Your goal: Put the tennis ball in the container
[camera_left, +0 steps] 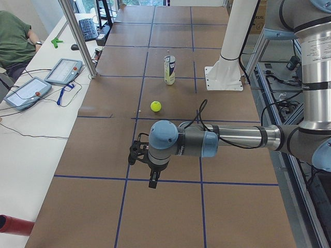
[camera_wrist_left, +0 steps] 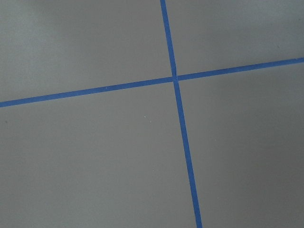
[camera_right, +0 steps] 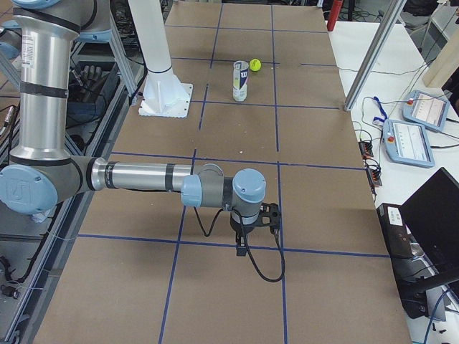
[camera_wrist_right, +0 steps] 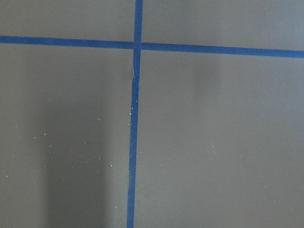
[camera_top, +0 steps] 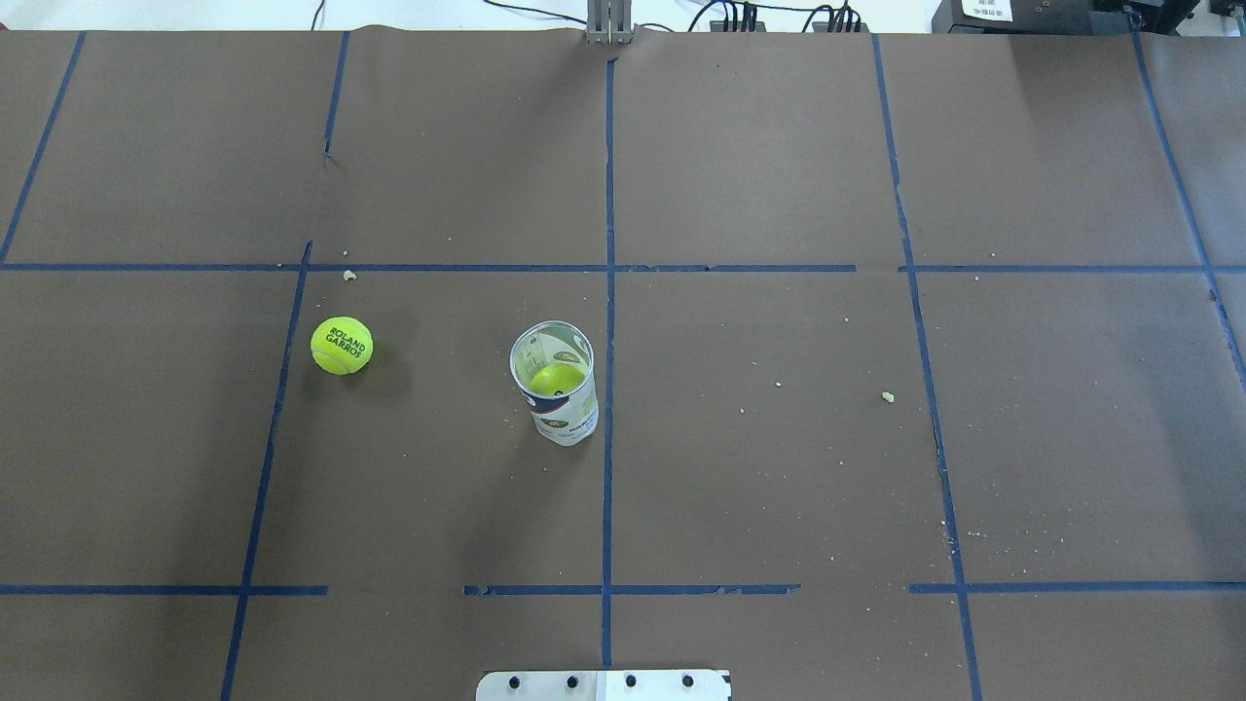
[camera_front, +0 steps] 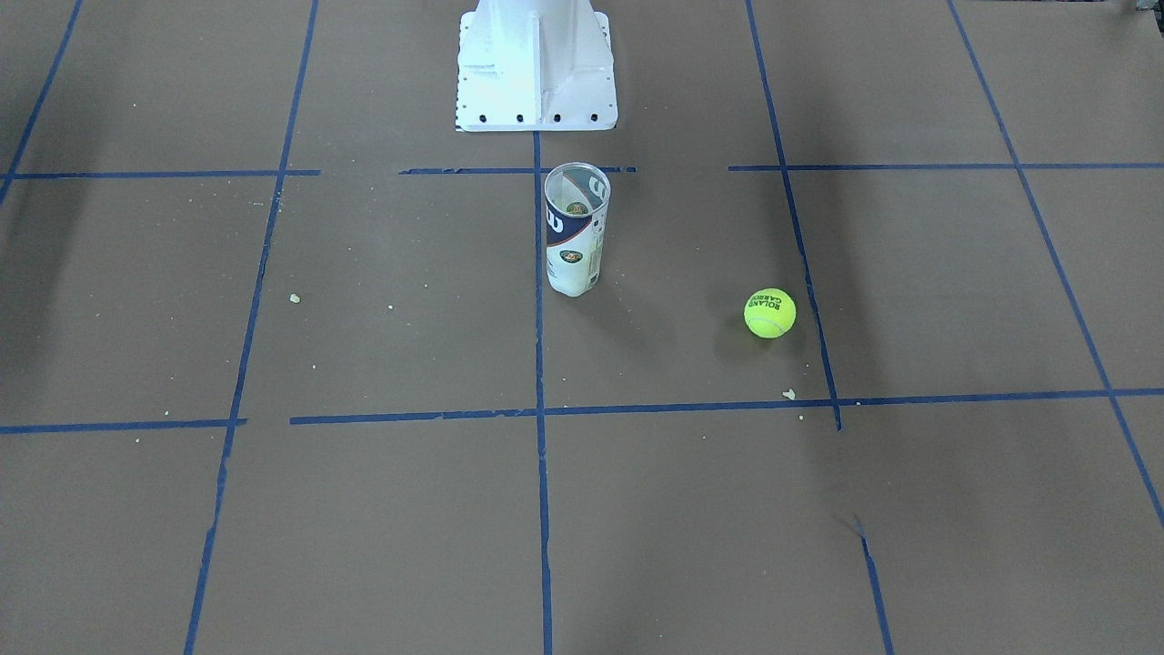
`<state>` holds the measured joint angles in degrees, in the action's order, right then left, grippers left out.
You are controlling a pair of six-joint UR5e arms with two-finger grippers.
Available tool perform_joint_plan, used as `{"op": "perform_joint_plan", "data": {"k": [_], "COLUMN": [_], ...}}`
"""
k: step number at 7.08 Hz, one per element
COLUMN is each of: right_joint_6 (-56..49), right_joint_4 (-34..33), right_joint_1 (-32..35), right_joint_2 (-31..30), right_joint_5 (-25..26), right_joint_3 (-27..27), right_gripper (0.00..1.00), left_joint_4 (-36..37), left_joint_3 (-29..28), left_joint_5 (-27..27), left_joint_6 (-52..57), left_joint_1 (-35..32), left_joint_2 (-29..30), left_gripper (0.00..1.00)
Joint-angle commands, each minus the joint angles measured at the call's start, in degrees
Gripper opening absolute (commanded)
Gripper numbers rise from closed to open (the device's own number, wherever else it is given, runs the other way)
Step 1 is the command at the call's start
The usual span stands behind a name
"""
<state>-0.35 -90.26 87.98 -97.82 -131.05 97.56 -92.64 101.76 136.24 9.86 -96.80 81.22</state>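
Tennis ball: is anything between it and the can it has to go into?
Nothing visible. The tennis ball lies apart from the upright, open-topped can, with only bare table between them.

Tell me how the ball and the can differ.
The ball is round and solid yellow-green; the can is a clear cylinder with a white and blue label. The ball sits low; the can stands upright, taller, open-topped. Both rest on the table, apart.
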Motion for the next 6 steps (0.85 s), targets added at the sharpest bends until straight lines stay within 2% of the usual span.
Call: {"op": "perform_joint_plan", "data": {"k": [1, 4, 6], "right_joint_6": [0.0, 0.0, 0.0], "right_joint_4": [0.0, 0.0, 0.0], "right_joint_1": [0.0, 0.0, 0.0], "right_joint_2": [0.09, 0.0, 0.0], "right_joint_5": [0.0, 0.0, 0.0], "right_joint_3": [0.0, 0.0, 0.0], "right_gripper": [1.0, 1.0, 1.0], "left_joint_4": [-0.35, -0.69, -0.78], "left_joint_3": [-1.73, 0.99, 3.35], "left_joint_5": [-0.01, -0.18, -0.27], "left_joint_6": [-0.71, -0.98, -5.43], "left_joint_1": [0.03, 0.46, 3.09], "left_joint_2": [3.58, 4.29, 5.0], "left_gripper": [1.0, 1.0, 1.0]}}
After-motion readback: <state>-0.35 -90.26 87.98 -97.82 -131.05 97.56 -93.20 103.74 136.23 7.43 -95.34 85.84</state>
